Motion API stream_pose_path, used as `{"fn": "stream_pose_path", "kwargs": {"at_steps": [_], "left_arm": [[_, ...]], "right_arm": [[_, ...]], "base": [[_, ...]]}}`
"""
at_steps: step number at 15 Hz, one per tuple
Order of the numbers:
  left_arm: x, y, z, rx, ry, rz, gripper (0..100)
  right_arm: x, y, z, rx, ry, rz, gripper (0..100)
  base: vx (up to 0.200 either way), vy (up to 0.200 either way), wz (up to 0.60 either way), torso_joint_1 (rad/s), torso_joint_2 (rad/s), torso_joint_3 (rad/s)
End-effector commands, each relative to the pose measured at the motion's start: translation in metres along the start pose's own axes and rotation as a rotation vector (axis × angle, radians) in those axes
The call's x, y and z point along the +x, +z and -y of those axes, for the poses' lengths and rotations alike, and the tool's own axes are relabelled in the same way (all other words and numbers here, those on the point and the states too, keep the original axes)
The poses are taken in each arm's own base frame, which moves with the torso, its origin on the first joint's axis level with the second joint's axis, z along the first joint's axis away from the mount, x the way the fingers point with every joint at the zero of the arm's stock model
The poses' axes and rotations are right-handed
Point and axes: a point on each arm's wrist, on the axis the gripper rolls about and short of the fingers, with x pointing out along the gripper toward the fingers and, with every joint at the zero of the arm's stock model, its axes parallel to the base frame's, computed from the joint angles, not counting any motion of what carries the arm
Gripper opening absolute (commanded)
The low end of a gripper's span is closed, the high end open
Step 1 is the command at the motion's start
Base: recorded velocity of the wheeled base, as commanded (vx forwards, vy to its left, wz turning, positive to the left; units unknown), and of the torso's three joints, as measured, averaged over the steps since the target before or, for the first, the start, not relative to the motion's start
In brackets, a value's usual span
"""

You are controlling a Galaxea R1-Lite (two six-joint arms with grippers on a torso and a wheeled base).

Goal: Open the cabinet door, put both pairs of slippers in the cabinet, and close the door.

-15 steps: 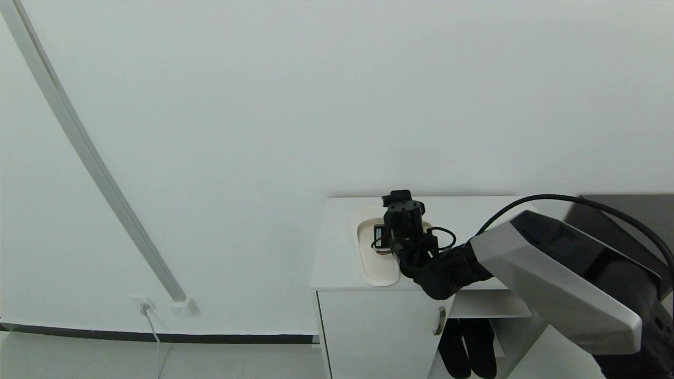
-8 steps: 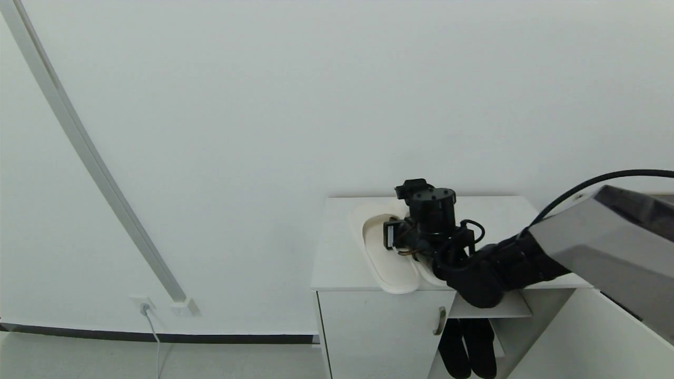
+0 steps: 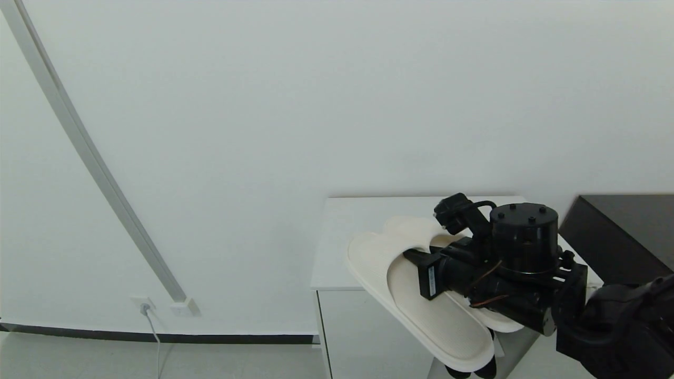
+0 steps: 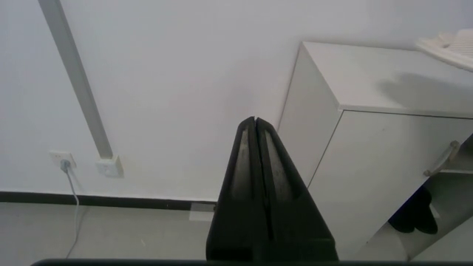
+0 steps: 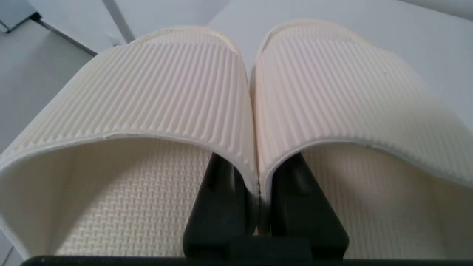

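White wall [image 3: 263, 105] fills the background, with a slanted grey conduit [image 3: 89, 152] running down to an outlet [image 3: 142, 304] with a cord plugged in. Grey floor [image 3: 79, 358] lies below. White cabinet [image 3: 337, 247] stands against the wall, and a dark table [image 3: 621, 231] sits just beside it on the robot's right. Right gripper [image 5: 256, 210] is clamped on the cream slippers [image 3: 442, 316]. One finger sits inside each slipper, pinching the two adjoining strap edges together between them. The pair is side by side and tilted, with the toe ends over the cabinet top and the heels hanging down past its front edge. Cannot tell whether the toes touch the top. Left gripper [image 4: 255, 129] is closed with its fingers pressed flat together and nothing between them. It is out in front of the cabinet on the left side, well apart from the cream pair. Closed door panel with handle [image 4: 443, 158] covers the cabinet's left part. The compartment beside the handle is open, and the black slippers [image 4: 414, 216] are in it, under a shelf.
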Motion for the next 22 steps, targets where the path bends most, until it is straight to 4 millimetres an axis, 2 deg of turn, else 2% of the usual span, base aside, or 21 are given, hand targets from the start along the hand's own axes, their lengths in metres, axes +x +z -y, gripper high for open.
{"fn": "stream_pose_path", "kwargs": {"at_steps": [1,3,8,15,22], "left_arm": [[0.0,0.0,0.0,-0.001,0.0,-0.001,0],[0.0,0.0,0.0,0.001,0.002,-0.001,0],[0.0,0.0,0.0,-0.001,0.0,-0.001,0],[0.0,0.0,0.0,-0.003,0.002,-0.001,0],[0.0,0.0,0.0,-0.004,0.002,-0.001,0]], "right_arm": [[-0.008,0.005,-0.003,-0.001,0.011,0.02,0],[-0.008,0.004,-0.004,-0.002,0.015,0.015,0],[-0.009,0.001,-0.012,-0.035,0.038,0.009,0],[-0.015,-0.007,-0.012,-0.04,0.035,-0.015,0],[-0.015,-0.009,-0.015,-0.041,0.046,-0.016,0]], "base": [[0.0,0.0,0.0,0.0,0.0,0.0],[0.0,0.0,0.0,0.0,0.0,0.0],[-0.2,0.0,0.0,0.008,0.0,0.001],[-0.2,0.0,0.0,-0.004,0.0,0.003],[0.0,0.0,0.0,0.0,0.0,0.0]]}}
